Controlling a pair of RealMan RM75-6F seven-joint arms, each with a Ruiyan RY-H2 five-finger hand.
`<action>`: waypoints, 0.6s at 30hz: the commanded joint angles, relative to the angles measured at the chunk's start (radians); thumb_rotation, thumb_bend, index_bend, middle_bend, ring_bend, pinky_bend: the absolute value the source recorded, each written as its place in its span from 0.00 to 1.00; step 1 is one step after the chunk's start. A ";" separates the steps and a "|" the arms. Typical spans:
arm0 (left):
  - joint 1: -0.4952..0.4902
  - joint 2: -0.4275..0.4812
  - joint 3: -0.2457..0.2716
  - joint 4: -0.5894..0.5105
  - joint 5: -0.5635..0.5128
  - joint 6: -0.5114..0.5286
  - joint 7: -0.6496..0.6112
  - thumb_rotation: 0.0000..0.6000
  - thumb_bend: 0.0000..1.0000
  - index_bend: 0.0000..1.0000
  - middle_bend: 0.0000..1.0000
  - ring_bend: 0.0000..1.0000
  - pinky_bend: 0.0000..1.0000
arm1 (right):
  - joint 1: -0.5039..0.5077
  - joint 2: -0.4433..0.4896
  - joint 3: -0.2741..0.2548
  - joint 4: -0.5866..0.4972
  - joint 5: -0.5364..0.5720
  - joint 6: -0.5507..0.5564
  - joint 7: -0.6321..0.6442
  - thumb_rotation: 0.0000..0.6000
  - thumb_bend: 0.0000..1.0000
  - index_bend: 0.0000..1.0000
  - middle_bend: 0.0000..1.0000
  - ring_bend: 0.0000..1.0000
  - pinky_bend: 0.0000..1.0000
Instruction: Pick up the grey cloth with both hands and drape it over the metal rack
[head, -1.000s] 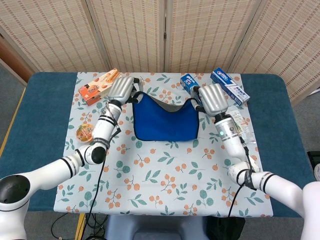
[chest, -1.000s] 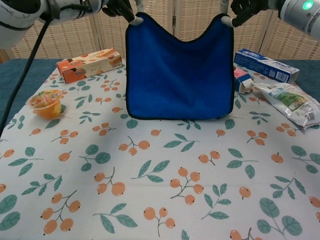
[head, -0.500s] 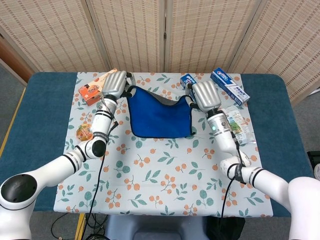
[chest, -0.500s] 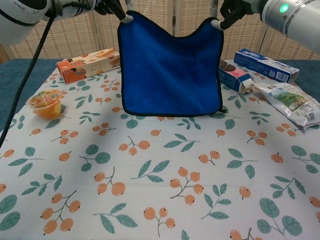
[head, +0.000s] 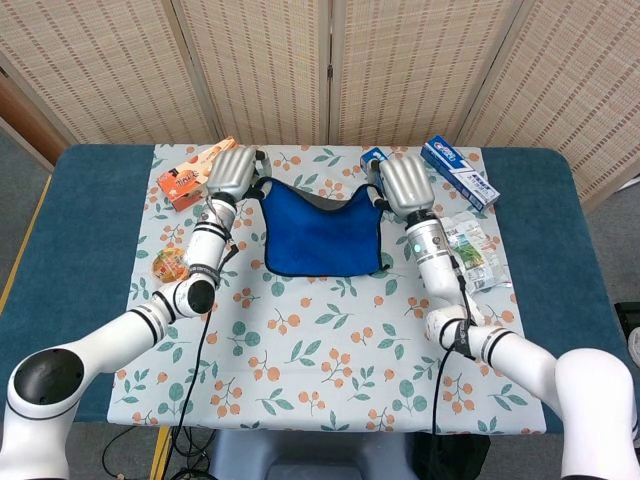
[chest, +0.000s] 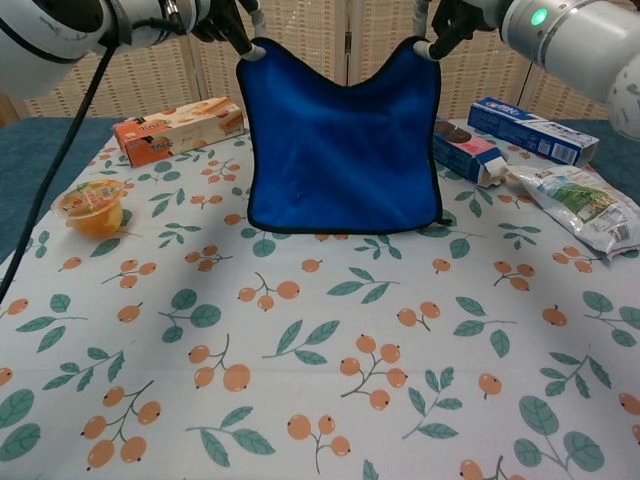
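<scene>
Now, left hand: the silver left hand (head: 232, 172) pinches the top left corner of the blue cloth with a grey inner face and dark edging (chest: 343, 140); its dark fingers (chest: 226, 17) close on that corner at the top of the chest view.
Right hand: the silver right hand (head: 404, 184) pinches the opposite top corner, fingers (chest: 447, 20) clenched on the edging.
Cloth: it hangs between the two hands, top edge sagging in a curve, sides falling nearly straight; the bottom edge seems to reach the tablecloth, though contact cannot be told.
Left of the left fingers: a long orange snack box (chest: 178, 129) lies near the cloth's left edge, apart from it; further out, a round orange jelly cup (chest: 92, 207).
Right of the right fingers: a small pink and blue carton (chest: 469, 153) lies just beside the cloth's right edge; beyond it, a blue toothpaste box (chest: 531, 129) and a crinkled silver-green packet (chest: 585, 207).
Open room: in front of the cloth's bottom edge, the white tablecloth printed with orange fruit and green leaves (chest: 320, 380) runs bare toward the camera.
Beyond the fingers: woven cane screen panels (head: 320, 65).
</scene>
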 joint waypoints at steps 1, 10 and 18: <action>-0.006 -0.008 0.000 0.012 -0.007 -0.001 0.008 1.00 0.40 0.59 1.00 0.97 1.00 | 0.018 -0.013 0.010 0.019 0.022 -0.010 -0.022 1.00 0.49 0.64 0.85 0.78 0.88; -0.018 -0.031 -0.006 0.062 -0.043 0.001 0.045 1.00 0.39 0.58 1.00 0.97 1.00 | 0.061 -0.046 0.020 0.066 0.080 -0.040 -0.078 1.00 0.48 0.64 0.84 0.78 0.88; -0.025 -0.049 -0.023 0.108 -0.073 0.005 0.071 1.00 0.39 0.54 1.00 0.95 1.00 | 0.091 -0.080 0.029 0.116 0.129 -0.052 -0.123 1.00 0.48 0.64 0.84 0.78 0.88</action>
